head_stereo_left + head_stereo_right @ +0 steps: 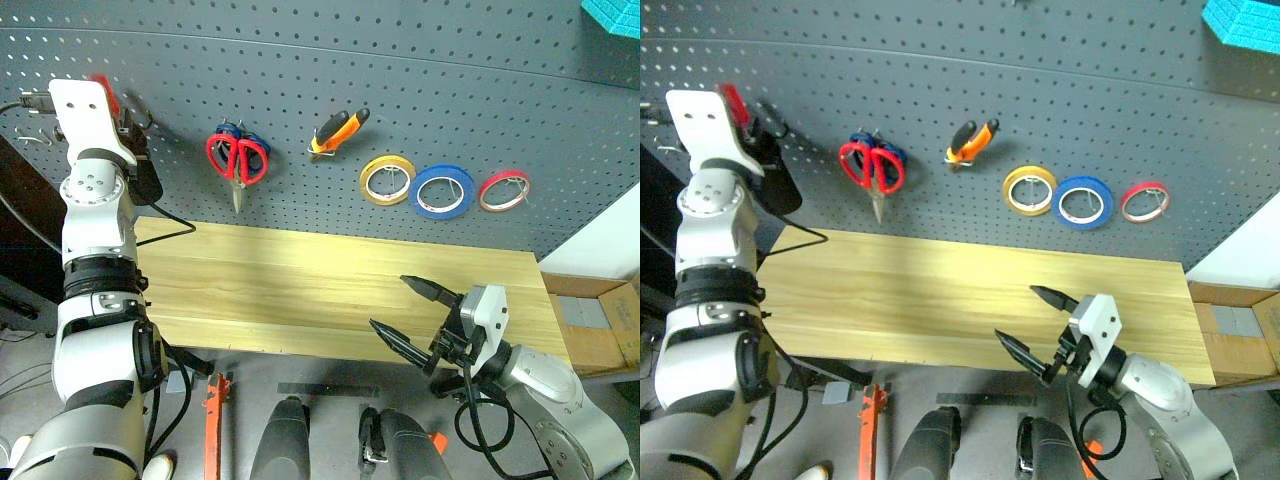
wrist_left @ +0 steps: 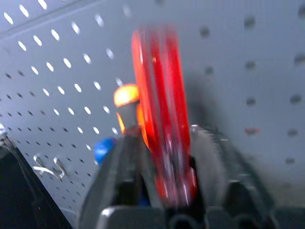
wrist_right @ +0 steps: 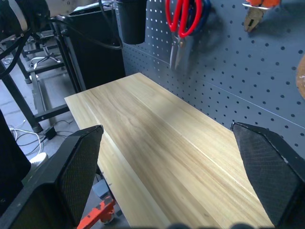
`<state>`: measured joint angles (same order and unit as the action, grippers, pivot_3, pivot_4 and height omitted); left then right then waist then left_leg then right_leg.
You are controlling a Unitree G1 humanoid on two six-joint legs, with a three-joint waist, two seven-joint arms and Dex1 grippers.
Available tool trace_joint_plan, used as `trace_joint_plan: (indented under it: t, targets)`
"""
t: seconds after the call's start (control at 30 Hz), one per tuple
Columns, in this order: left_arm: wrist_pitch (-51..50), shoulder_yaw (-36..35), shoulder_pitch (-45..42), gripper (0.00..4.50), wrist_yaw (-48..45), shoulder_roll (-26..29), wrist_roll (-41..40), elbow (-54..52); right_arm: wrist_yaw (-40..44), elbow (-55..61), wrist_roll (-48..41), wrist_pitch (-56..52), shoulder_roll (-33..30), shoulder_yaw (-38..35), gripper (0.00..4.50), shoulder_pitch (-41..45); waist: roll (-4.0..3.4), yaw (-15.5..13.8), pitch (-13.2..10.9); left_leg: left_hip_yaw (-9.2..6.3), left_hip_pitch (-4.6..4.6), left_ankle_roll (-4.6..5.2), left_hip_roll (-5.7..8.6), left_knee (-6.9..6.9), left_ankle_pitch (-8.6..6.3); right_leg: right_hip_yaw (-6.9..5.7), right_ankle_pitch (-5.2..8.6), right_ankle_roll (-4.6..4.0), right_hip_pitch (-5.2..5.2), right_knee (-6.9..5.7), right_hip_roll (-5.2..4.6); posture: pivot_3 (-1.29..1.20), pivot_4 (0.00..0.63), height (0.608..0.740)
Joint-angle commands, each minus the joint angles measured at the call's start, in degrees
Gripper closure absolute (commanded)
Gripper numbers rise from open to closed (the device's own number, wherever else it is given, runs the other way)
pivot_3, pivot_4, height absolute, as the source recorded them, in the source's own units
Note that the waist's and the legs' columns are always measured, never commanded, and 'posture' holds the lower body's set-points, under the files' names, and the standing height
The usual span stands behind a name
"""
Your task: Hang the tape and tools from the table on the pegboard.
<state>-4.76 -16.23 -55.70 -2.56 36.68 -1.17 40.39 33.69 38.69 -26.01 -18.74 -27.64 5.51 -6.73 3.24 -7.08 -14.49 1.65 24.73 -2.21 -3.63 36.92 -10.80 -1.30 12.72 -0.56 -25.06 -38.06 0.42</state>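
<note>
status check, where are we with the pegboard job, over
Left gripper up at the pegboard, red-handled screwdriver between its fingers. Right gripper open, over the table. Scissors, pliers, blue tape hung. Nothing in the way.

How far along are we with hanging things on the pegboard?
Nearly finished. Already hanging on the pegboard: the red-handled scissors, the pliers and the blue tape. In hand: the left claw is up at the board with the red-handled screwdriver between its fingers, apparently at the black cup. The right claw hangs open over the table, which shows no tools left.
</note>
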Motion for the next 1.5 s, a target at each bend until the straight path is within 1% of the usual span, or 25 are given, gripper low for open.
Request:
trace_joint_plan:
  t: [0.03,0.1,0.17,0.3,0.37,0.43,0.5,0.57,0.67,0.73,0.83,0.9,1.03,1.07,1.13,1.17,1.23,1.3,1.37,1.43,1.5]
  targets:
    - [-0.12,-0.82,-0.60,1.35,0.63,1.18,-0.53,-3.56,0.36,1.25,-1.01,0.14,-0.33,-1.57,0.00,0.60,0.01,-0.07,0.01,0.00,0.00,0.01,0.00,0.02,0.01,0.00,-0.03,0.00,0.01,0.00,0.00,0.22,0.199,0.740]
    - [-0.42,-1.01,-0.36,0.63,1.27,1.25,-0.60,-4.10,0.42,1.16,-0.69,0.26,-0.44,-1.48,0.00,0.74,0.01,-0.15,0.01,0.00,-0.01,0.03,0.00,0.04,0.02,0.00,-0.06,-0.03,0.02,0.00,0.00,0.22,0.199,0.740]
    - [-0.79,-1.19,-0.01,0.06,1.58,1.34,-0.78,-4.75,0.59,1.21,-0.53,0.35,-0.64,-1.36,0.00,0.70,0.01,-0.24,0.01,-0.01,-0.01,0.03,-0.01,0.03,0.02,-0.01,-0.06,-0.03,0.01,-0.01,0.00,0.22,0.199,0.740]
    - [0.39,-1.31,1.57,0.06,-0.87,2.48,-1.50,-8.43,1.05,1.76,-0.39,0.55,-1.40,-1.28,0.00,-0.10,0.01,-0.31,0.01,0.01,0.00,0.03,-0.01,0.01,0.02,0.00,-0.06,-0.04,0.00,0.01,0.00,0.22,0.200,0.740]
    - [2.47,-0.30,2.11,0.06,-3.43,4.28,-0.84,-11.69,1.14,1.94,-0.52,0.55,-1.76,-1.71,0.00,-0.11,0.01,-0.29,0.01,0.01,0.01,0.03,-0.02,0.00,0.02,0.01,-0.06,-0.04,0.00,0.02,0.00,0.22,0.200,0.740]
    - [5.70,1.32,2.11,0.06,-6.94,6.36,-0.01,-16.05,1.11,2.21,-0.67,0.44,-1.90,-1.97,0.00,-0.09,0.01,-0.30,0.01,0.00,0.01,0.03,-0.04,0.01,0.02,0.00,-0.06,-0.04,0.00,0.01,0.00,0.22,0.202,0.740]
    - [6.84,2.67,2.25,0.06,-9.90,7.11,-0.23,-21.67,1.10,2.41,-0.58,0.48,-1.86,-1.93,0.00,-0.27,0.01,-0.40,0.01,-0.01,0.01,0.03,-0.05,0.01,0.02,-0.01,-0.06,-0.05,0.00,0.01,0.00,0.22,0.201,0.740]
    - [5.51,3.29,4.09,0.06,-12.49,6.43,-1.98,-27.73,1.00,2.50,-0.40,0.54,-1.60,-1.70,0.00,-0.30,-0.02,-0.64,0.07,0.00,0.01,0.03,-0.02,0.01,0.02,0.00,-0.05,-0.05,0.03,0.03,-0.03,0.22,0.201,0.740]
    - [4.07,2.80,7.47,0.06,-13.04,4.58,-3.34,-35.75,1.06,2.30,-0.14,0.75,-1.38,-1.41,0.00,-0.27,-0.31,-0.58,0.45,0.06,-0.02,0.05,0.00,0.02,0.01,0.06,-0.05,-0.04,0.08,0.06,-0.10,0.22,0.199,0.740]
    - [3.62,2.88,10.92,0.06,-13.07,2.88,-3.94,-42.46,1.12,2.18,-0.06,0.87,-1.32,-1.43,0.00,-0.24,-0.38,-0.43,0.50,0.13,-0.09,0.06,0.03,0.01,0.01,0.14,-0.05,-0.04,0.10,0.03,-0.11,0.22,0.198,0.740]
    - [0.39,6.46,18.32,0.06,-16.05,-0.44,-6.11,-51.78,1.04,1.96,0.04,0.97,-1.22,-1.60,0.00,-0.31,-0.40,-0.34,0.53,0.10,-0.16,0.05,-0.05,0.01,0.01,0.13,-0.05,-0.05,0.10,-0.05,-0.03,0.22,0.198,0.740]
    - [-4.44,9.38,23.60,0.06,-18.39,-2.65,-8.76,-56.66,0.59,1.94,0.26,0.90,-0.97,-1.55,0.00,-0.46,-0.50,-0.30,0.65,0.10,-0.17,0.05,-0.05,0.00,0.01,0.14,-0.04,-0.06,0.12,-0.04,-0.02,0.21,0.198,0.740]
    - [-19.33,14.69,36.93,0.06,-19.40,-7.20,-14.57,-65.07,-2.62,2.32,0.74,0.11,1.26,-1.04,0.00,-1.38,-0.53,0.25,0.73,0.16,-0.27,0.06,-0.04,-0.01,0.00,0.26,-0.03,-0.06,0.19,-0.02,-0.01,0.19,0.198,0.740]
    - [-21.14,14.53,38.89,0.06,-18.68,-8.22,-15.07,-65.67,-3.62,2.20,1.14,-0.12,1.80,-1.09,0.00,-1.56,-0.54,0.58,0.73,0.16,-0.28,0.06,-0.05,-0.03,0.00,0.27,-0.03,-0.06,0.19,0.00,-0.01,0.19,0.198,0.740]
    - [-26.46,13.70,42.03,0.06,-16.31,-10.30,-15.75,-64.37,-8.00,-0.17,9.59,1.74,1.84,0.17,0.00,-1.54,-0.53,1.04,0.74,0.13,-0.28,0.06,-0.06,-0.02,0.00,0.24,-0.02,-0.08,0.18,-0.03,0.00,0.17,0.195,0.740]
    - [-27.32,12.68,42.79,0.06,-14.91,-11.44,-15.53,-63.01,-10.98,-1.42,13.16,1.82,2.53,0.42,0.00,-1.51,-0.54,1.10,0.74,0.10,-0.30,0.06,-0.07,-0.01,0.00,0.22,0.00,-0.12,0.19,-0.04,0.00,0.17,0.195,0.740]
    - [-30.77,11.16,42.66,0.06,-12.71,-12.94,-15.51,-60.23,-16.28,-3.17,17.85,1.09,4.41,-0.02,0.00,-1.55,-0.55,1.09,0.78,0.06,-0.33,0.06,-0.05,-0.02,0.01,0.20,0.10,-0.30,0.20,-0.05,0.01,0.16,0.191,0.740]
    - [-32.41,9.94,41.89,0.06,-11.06,-13.25,-14.49,-56.99,-19.65,-4.55,21.05,-0.65,5.75,-0.37,0.00,-1.59,-0.76,1.15,1.10,0.04,-0.34,0.05,-0.04,-0.02,0.01,0.19,0.16,-0.40,0.20,-0.04,0.01,0.15,0.188,0.740]
    - [-31.72,9.04,41.32,0.06,-11.20,-12.41,-13.80,-54.18,-23.30,-6.25,22.05,-4.53,8.40,-1.59,0.00,-1.44,-0.88,1.36,1.47,0.09,-0.34,0.06,-0.01,-0.01,0.01,0.25,0.16,-0.40,0.20,-0.03,0.00,0.14,0.182,0.740]
    - [-30.24,7.35,40.85,0.06,-11.03,-12.97,-14.04,-51.00,-27.19,-7.72,20.06,-7.46,13.03,-4.83,0.00,-1.51,-0.88,1.50,1.71,0.10,-0.34,0.06,-0.01,-0.02,0.01,0.26,0.16,-0.40,0.21,-0.01,0.00,0.12,0.169,0.740]
    - [-28.27,6.32,40.71,0.06,-10.65,-13.62,-13.56,-47.81,-29.36,-8.98,20.31,-8.95,15.44,-6.40,0.00,-1.72,-0.96,1.75,2.05,0.11,-0.31,0.06,-0.01,-0.04,0.00,0.26,0.15,-0.39,0.20,0.02,0.01,0.11,0.161,0.740]
